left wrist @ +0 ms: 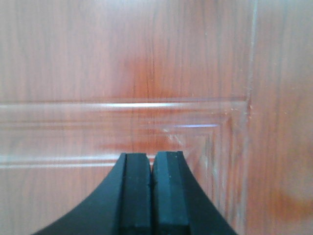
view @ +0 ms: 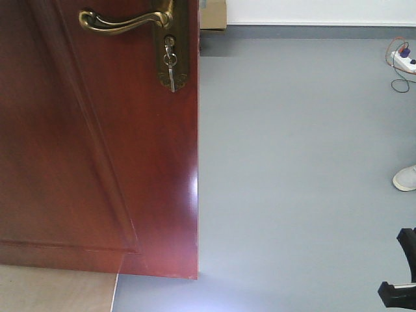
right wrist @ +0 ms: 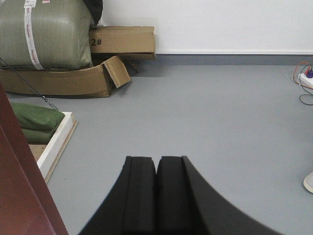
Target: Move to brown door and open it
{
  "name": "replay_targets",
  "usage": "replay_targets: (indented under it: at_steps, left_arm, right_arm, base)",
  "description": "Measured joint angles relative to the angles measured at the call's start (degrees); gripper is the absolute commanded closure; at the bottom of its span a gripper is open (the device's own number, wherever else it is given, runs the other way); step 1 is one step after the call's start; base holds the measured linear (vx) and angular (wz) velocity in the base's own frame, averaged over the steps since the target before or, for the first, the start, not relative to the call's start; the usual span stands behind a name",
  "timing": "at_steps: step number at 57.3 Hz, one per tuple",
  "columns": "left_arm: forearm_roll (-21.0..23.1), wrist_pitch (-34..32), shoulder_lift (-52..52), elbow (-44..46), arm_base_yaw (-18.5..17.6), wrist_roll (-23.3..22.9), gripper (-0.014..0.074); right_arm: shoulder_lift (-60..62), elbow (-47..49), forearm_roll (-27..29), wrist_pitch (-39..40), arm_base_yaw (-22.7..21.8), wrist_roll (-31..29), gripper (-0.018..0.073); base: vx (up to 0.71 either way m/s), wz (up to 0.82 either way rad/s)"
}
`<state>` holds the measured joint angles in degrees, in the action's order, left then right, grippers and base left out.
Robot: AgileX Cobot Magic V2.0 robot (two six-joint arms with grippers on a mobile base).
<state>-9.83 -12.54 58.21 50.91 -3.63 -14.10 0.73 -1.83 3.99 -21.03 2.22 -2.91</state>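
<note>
The brown door [view: 97, 149] fills the left half of the front view, glossy reddish-brown with a recessed panel. Its curved brass lever handle [view: 123, 21] sits at the top on a brass plate, with a key [view: 170, 62] hanging in the keyhole. The door's free edge runs down the middle of the view. In the left wrist view my left gripper [left wrist: 151, 159] is shut and empty, close to the door panel [left wrist: 146, 63]. In the right wrist view my right gripper [right wrist: 156, 161] is shut and empty over the grey floor; the door's edge [right wrist: 19, 186] shows at the lower left.
Cardboard boxes [right wrist: 122, 41] and a green sack [right wrist: 46, 34] lie by the far wall. A white wooden frame [right wrist: 56, 142] with green bags lies on the floor at left. A power strip [view: 404, 62] with cables and a person's shoe [view: 405, 177] are at right.
</note>
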Motion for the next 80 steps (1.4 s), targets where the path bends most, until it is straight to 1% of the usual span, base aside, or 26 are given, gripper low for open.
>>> replay_targets:
  at_steps: [11, 17, 23, 29, 35, 40, 50, 65, 73, 80]
  left_arm:
    - [0.0, -3.3, 2.5, 0.0, 0.0, 0.0, 0.0561]
    - [0.0, -2.5, 2.6, 0.0, 0.0, 0.0, 0.0561]
    - [-0.1, 3.4, 0.7, -0.4, 0.0, 0.3, 0.0561]
    - [-0.2, 8.8, -3.8, -3.3, 0.0, 2.2, 0.0561]
    - [-0.2, 9.2, -9.9, -9.9, 0.0, 3.6, 0.0561]
    - [0.5, 8.8, -15.1, -16.4, 0.0, 3.7, 0.0561]
    - [2.3, 8.1, -25.5, -29.6, 0.0, 2.0, 0.0561]
    - [2.8, 8.0, -42.9, -45.4, 0.0, 0.1, 0.0561]
    - [2.8, 8.6, -53.6, -51.6, 0.0, 0.0, 0.0561]
    - [2.8, 12.5, -58.3, -52.4, 0.0, 0.0, 0.0561]
  right_arm:
    - [0.0, 0.0, 0.0, 0.0, 0.0, 0.0, 0.0559]
    - [0.0, 0.0, 0.0, 0.0, 0.0, 0.0, 0.0559]
    - [0.0, 0.0, 0.0, 0.0, 0.0, 0.0, 0.0559]
    - [0.0, 0.0, 0.0, 0.0, 0.0, 0.0, 0.0559]
    - [0.0, 0.0, 0.0, 0.0, 0.0, 0.0, 0.0559]
    - [0.0, 0.0, 0.0, 0.0, 0.0, 0.0, 0.0559]
    - [0.0, 0.0, 0.0, 0.0, 0.0, 0.0, 0.0559]
    - [0.0, 0.0, 0.0, 0.0, 0.0, 0.0, 0.0559]
    - [0.0, 0.0, 0.0, 0.0, 0.0, 0.0, 0.0559]
    - [0.0, 0.0, 0.0, 0.0, 0.0, 0.0, 0.0559]
  base:
    - [0.0, 0.0]
    - [0.0, 0.0]
    - [0.0, 0.0]
    - [0.0, 0.0]
    - [0.0, 0.0]
    - [0.0, 0.0]
    - [0.0, 0.0]
    - [0.0, 0.0]
    - [0.0, 0.0]
    - [0.0, 0.0]
